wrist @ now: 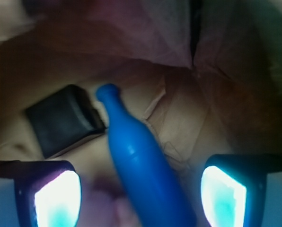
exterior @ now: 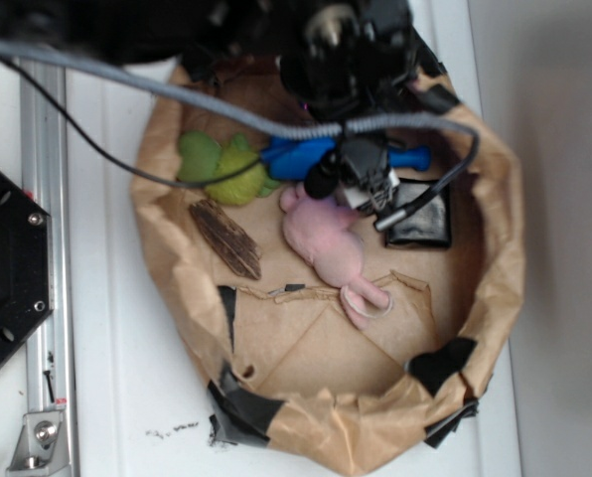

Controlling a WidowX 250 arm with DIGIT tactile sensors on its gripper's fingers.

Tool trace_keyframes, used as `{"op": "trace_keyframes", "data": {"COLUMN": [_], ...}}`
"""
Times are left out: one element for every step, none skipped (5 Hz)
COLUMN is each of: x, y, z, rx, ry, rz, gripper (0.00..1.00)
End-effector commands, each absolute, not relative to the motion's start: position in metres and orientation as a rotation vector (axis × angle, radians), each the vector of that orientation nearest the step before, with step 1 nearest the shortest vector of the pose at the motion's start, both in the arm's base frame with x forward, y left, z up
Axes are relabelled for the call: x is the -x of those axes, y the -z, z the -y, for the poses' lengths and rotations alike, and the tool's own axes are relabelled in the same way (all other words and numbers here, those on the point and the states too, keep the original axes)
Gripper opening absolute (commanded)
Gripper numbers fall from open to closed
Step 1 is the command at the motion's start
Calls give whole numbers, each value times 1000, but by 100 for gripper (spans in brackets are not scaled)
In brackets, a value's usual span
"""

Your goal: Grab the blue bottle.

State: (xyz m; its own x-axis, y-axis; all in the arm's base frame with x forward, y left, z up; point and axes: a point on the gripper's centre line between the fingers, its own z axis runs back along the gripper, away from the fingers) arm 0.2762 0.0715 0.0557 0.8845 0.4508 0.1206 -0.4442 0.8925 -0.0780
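The blue bottle [exterior: 294, 157] lies on its side on the floor of a brown paper bag, between a green plush and a black pouch. In the wrist view the blue bottle [wrist: 141, 165] runs up the middle, narrow neck pointing away. My gripper [wrist: 141, 194] hangs just above it with its jaws wide apart, one finger on each side of the body and clear gaps between the pads and the plastic. From the exterior view the gripper [exterior: 368, 179] covers the bottle's middle; only both blue ends show.
A pink plush toy [exterior: 326, 243] lies right beside the bottle, a green plush [exterior: 222, 167] at its left end, a black pouch [exterior: 420, 219] to the right. A brown stick [exterior: 224, 238] rests nearby. The paper bag's crumpled wall [exterior: 495, 258] rings everything.
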Motion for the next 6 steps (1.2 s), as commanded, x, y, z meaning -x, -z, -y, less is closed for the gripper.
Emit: {"op": "trace_keyframes", "data": {"x": [-286,-288,-285,-279,-275,-262], "y": [-59,-56,-56,-70,-120,-169], "z": [-114,-118,-120,-116,-97,-71], "rx": [-164,-104,-77,-44,-20,-68], "ry": [-309,-273,-258,-263,-233,-236], "rz": [16,30,30,17,143,161], "gripper": [100,100,0,0,0,0]}}
